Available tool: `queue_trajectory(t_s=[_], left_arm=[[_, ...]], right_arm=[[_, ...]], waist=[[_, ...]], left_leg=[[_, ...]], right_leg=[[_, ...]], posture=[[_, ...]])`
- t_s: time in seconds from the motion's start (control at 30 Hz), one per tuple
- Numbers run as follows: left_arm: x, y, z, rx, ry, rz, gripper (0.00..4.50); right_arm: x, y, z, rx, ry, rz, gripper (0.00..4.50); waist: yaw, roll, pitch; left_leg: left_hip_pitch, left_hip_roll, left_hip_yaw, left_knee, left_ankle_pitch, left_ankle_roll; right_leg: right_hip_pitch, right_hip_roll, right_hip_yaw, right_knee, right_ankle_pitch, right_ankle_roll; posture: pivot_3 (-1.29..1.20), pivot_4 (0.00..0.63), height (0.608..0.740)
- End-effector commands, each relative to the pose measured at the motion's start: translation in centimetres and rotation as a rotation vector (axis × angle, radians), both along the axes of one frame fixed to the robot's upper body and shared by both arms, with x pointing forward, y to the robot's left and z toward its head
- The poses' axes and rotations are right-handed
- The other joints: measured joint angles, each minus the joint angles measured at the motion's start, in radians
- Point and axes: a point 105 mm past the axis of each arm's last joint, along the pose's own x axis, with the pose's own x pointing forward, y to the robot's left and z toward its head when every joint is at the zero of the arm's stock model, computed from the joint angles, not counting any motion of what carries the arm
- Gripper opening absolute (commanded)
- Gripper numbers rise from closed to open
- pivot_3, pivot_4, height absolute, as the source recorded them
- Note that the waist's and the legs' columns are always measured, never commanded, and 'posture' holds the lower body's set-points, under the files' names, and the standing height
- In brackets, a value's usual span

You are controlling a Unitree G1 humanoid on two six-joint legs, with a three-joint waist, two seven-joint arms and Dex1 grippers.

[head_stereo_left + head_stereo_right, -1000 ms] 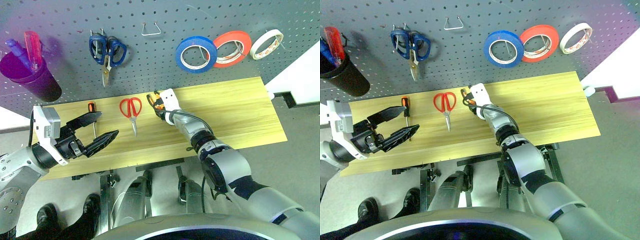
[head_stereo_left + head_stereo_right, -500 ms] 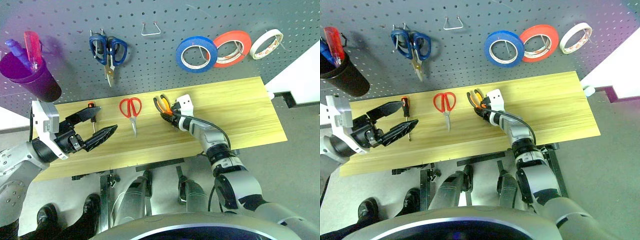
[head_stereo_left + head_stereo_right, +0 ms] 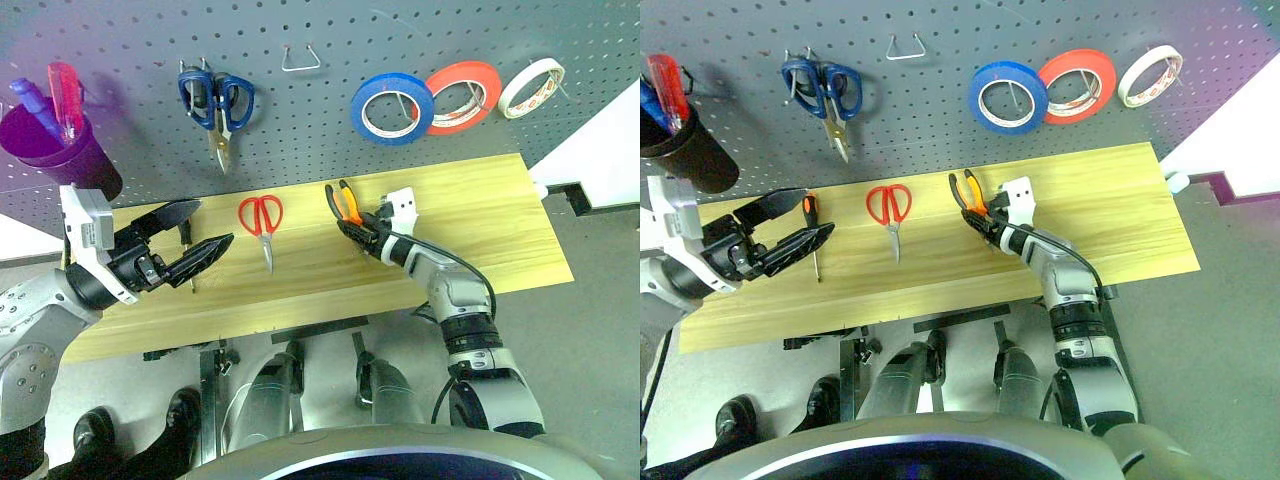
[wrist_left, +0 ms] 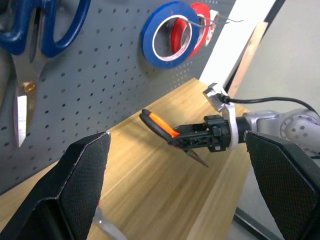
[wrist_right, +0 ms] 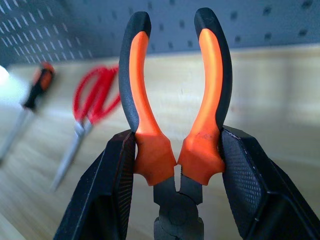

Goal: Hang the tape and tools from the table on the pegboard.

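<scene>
Purple cup (image 3: 60, 150) hangs at the far left of the pegboard (image 3: 130, 40); a red-handled tool (image 3: 66, 95) and a blue-violet one (image 3: 35, 100) stand upright in it, handles up.

Pegboard: dark grey panel, regular rows of small holes, thin wire hooks. Blue tape roll (image 3: 392, 108) hangs on a hook, a flat ring with a white inner core; just beside it a red-orange roll (image 3: 463, 97), slightly overlapping, then a white roll (image 3: 532, 87). Blue-handled scissors (image 3: 216, 105) hang blades down. A bare triangular wire hook (image 3: 301, 58) sits between the scissors and the rolls.

Bench (image 3: 500, 220): long rectangular light wood top, visible grain running lengthwise.

Pliers (image 5: 172, 115): right end effector (image 3: 372, 228) is clamped on them at the base of the handles, near the pivot, textured black pads pressing from both sides. Handles are curved, orange inside with black outer edges, and splay apart. Long axis runs roughly level above the bench, handles pointing toward the robot's left and the pegboard, nose back toward the wrist.

Red-handled scissors (image 3: 262, 222) lie flat on the bench, loops toward the pegboard, blades pointing at the near edge. Screwdriver (image 3: 814, 232), thin shaft with black-and-orange handle, lies likewise, handle toward the pegboard.

Left end effector (image 3: 192, 242) hovers over the screwdriver with fingers spread wide, holding nothing.
</scene>
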Motion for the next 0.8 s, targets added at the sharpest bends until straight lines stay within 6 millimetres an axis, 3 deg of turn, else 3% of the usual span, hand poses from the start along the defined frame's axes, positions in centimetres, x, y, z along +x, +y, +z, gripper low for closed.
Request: queue_trajectory(t_s=[0.03, 0.27, 0.8], left_arm=[[-0.2, 0.0, 0.9, -0.011, -0.039, -0.001, 4.50], [0.3, -0.4, 1.7, -0.040, -0.059, -0.017, 4.50], [-0.1, -1.4, 3.0, -0.090, -0.088, -0.041, 4.50]], right_arm=[[-0.9, 0.7, 2.2, 0.066, -0.090, 0.057, 2.13], [-1.7, 0.6, 4.3, 0.168, -0.167, 0.098, 2.13], [-2.4, -0.2, 8.6, 0.227, -0.369, 0.132, 2.13]], waist=[[0.000, 0.000, 0.000], [0.000, -0.002, -0.001], [0.000, -0.006, -0.005]], left_leg=[[0.000, 0.000, 0.000, 0.000, 0.000, 0.000], [0.000, 0.000, 0.000, 0.003, 0.000, 0.000], [0.000, 0.000, 0.000, 0.007, 0.000, 0.001]], right_leg=[[0.000, 0.000, 0.000, 0.000, 0.000, 0.000], [0.001, 0.001, -0.001, 0.001, 0.000, 0.000], [0.003, 0.002, -0.002, 0.003, 0.000, 0.000]], posture=[[0.11, 0.345, 0.740], [0.09, 0.309, 0.740], [0.09, 0.280, 0.740]])
